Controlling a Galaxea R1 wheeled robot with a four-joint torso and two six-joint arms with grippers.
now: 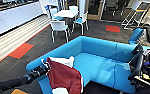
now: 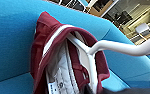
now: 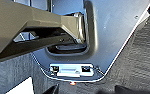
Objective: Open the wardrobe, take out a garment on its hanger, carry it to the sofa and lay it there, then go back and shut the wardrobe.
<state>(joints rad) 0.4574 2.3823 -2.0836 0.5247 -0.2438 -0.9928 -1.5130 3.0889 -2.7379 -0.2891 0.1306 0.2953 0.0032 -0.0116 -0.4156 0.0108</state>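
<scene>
Nearest the head camera: left arm (image 1: 21, 80), extended from the lower left toward the sofa's near corner.
Left gripper (image 1: 42, 69) at the garment's collar end. Jaw state: nearly closed, on something. Garment carried at that end, so a hold on the hanger is judged likely.
Garment (image 1: 64, 76): maroon body, white lining, draped over the near low edge of the sofa (image 1: 101, 65), hanging partly down its front. Not yet flat on the seat.
Hanger (image 2: 91, 53): white, seated inside the collar, slim hook stretched out toward the wrist camera. Keeps the collar spread open for carrying.
Right arm (image 1: 137, 63): folded at the right side, clear of the garment. Right jaw state: open.
White chairs (image 1: 59, 26) and table beyond the sofa back, well apart.
Step in hand, as judged: laying the garment on the sofa.
</scene>
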